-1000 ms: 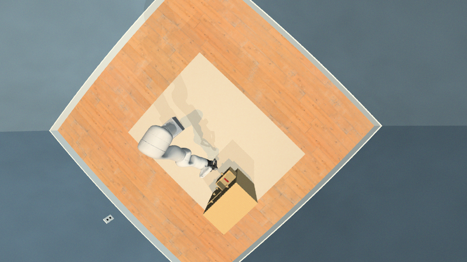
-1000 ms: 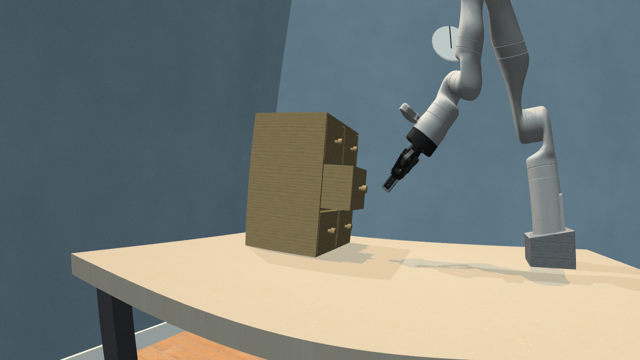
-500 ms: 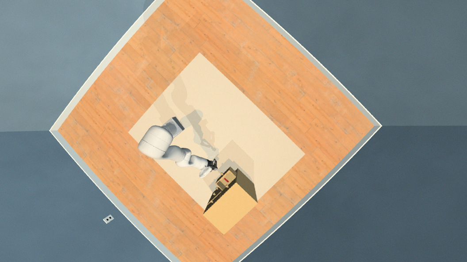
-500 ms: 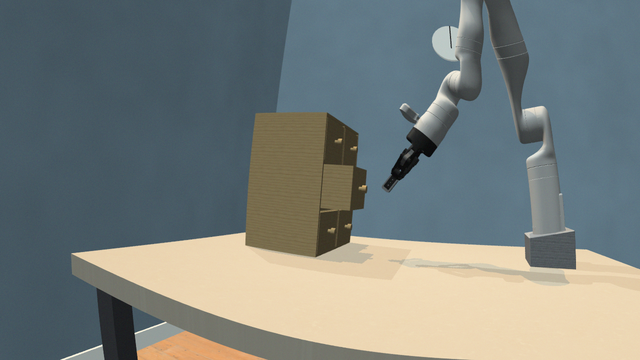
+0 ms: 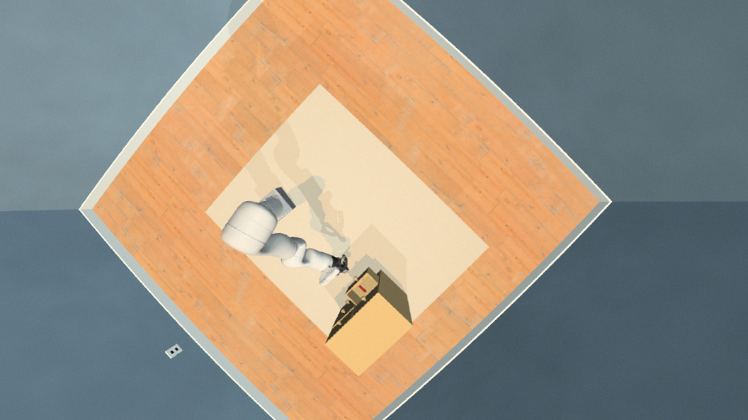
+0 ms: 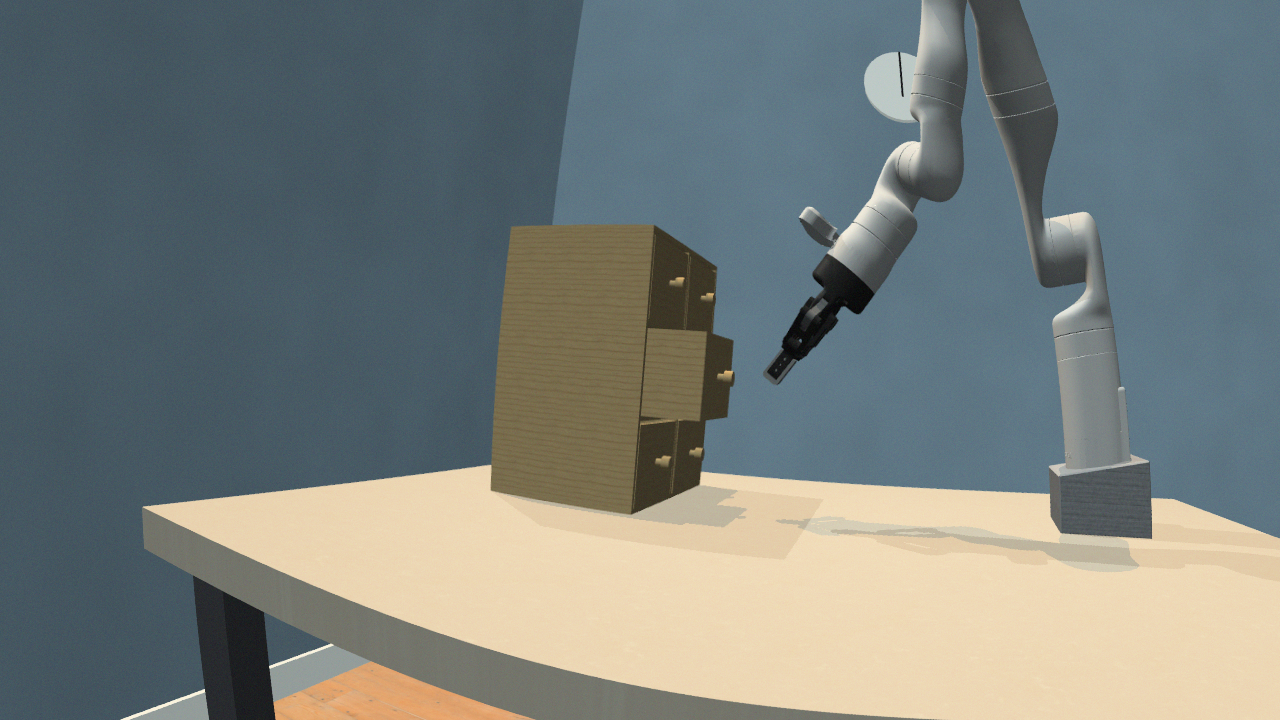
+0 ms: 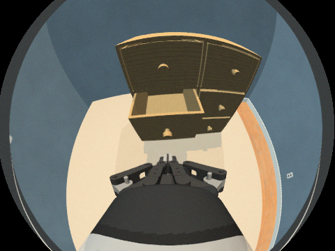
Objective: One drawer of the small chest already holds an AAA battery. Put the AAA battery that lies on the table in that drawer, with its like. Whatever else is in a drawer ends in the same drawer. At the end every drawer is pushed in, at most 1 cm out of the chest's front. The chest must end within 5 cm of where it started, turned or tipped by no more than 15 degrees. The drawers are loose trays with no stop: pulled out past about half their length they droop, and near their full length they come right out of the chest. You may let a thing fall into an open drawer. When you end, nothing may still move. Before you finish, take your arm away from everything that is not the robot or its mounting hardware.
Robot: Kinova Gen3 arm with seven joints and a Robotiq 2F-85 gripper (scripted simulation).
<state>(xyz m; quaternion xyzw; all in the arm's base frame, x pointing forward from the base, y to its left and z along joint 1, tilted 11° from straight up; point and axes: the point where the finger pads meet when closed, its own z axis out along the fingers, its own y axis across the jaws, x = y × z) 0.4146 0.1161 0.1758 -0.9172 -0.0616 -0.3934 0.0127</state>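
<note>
Showing only from above: red object (image 5: pixel 362 288)

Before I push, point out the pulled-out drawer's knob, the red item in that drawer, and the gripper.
Knob (image 6: pixel 726 377) (image 7: pixel 167 133): exterior, wrist; its front.
Red item (image 5: pixel 362 288): top; its middle.
Gripper (image 6: pixel 773 377) (image 7: pixel 168 158): exterior, wrist; fingertips.

Red item (image 5: pixel 362 288) inside the open drawer (image 5: pixel 354 298).

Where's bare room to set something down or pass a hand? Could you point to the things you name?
Likeliest set-down room: the table (image 5: pixel 414 203) (image 6: pixel 626 608) stretch bordered by the mounting block (image 5: pixel 286 198) (image 6: pixel 1102 499), the chest (image 5: pixel 367 337) (image 6: pixel 572 358) (image 7: pixel 157 52) and the top view's right-hand table edge. Crowded: the narrow gap between shut gripper (image 5: pixel 346 264) (image 6: pixel 775 370) (image 7: pixel 168 158) and pulled-out drawer (image 5: pixel 370 282) (image 6: pixel 675 374) (image 7: pixel 150 129), which holds a red item (image 5: pixel 362 288).
</note>
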